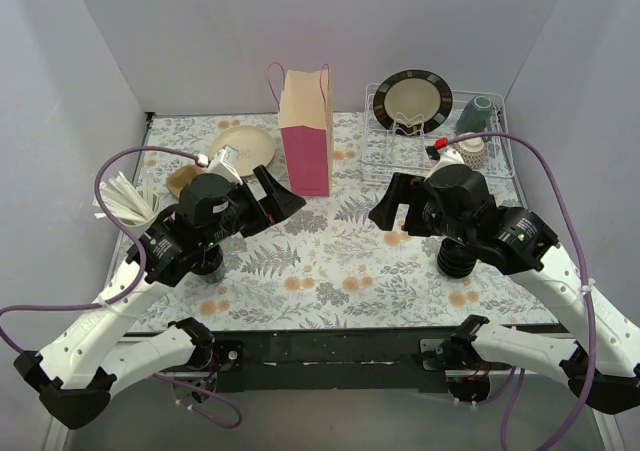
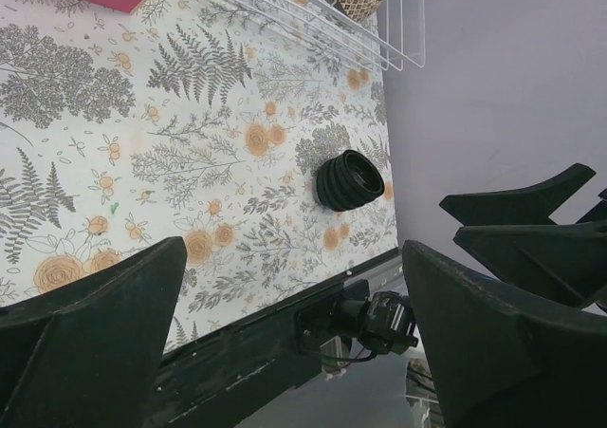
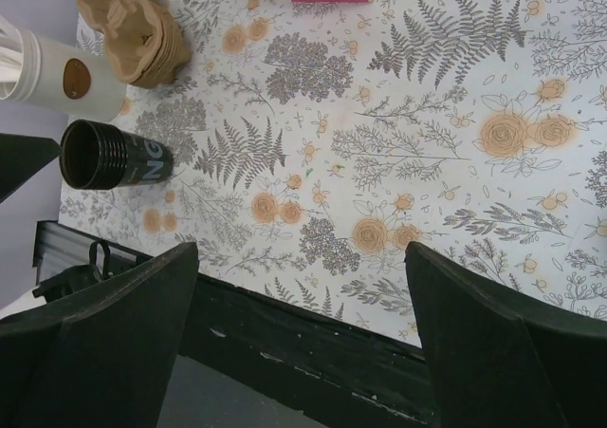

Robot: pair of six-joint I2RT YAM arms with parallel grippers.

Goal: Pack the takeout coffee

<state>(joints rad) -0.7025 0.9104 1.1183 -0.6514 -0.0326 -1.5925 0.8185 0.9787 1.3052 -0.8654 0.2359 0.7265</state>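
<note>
No black cup with a lid shows in any view; the takeout coffee is out of view. The tall paper bag (image 1: 305, 131), tan with a pink side, stands upright at the back middle. A lidless black cup (image 3: 114, 155) stands at the left near edge, partly under my left arm (image 1: 210, 268). A low stack of black lids (image 2: 349, 179) (image 1: 455, 259) sits near the right front, under my right arm. My left gripper (image 1: 275, 199) is open and empty, held above the mat left of the bag. My right gripper (image 1: 388, 206) is open and empty, right of the bag.
A white wire dish rack (image 1: 385, 156) at the back right holds a dark-rimmed plate (image 1: 412, 99) and a teal cup (image 1: 477, 114). A cream plate (image 1: 245, 146) lies at the back left. A white holder with sticks (image 3: 52, 72) and brown sleeves (image 3: 133, 25) stand at the left.
</note>
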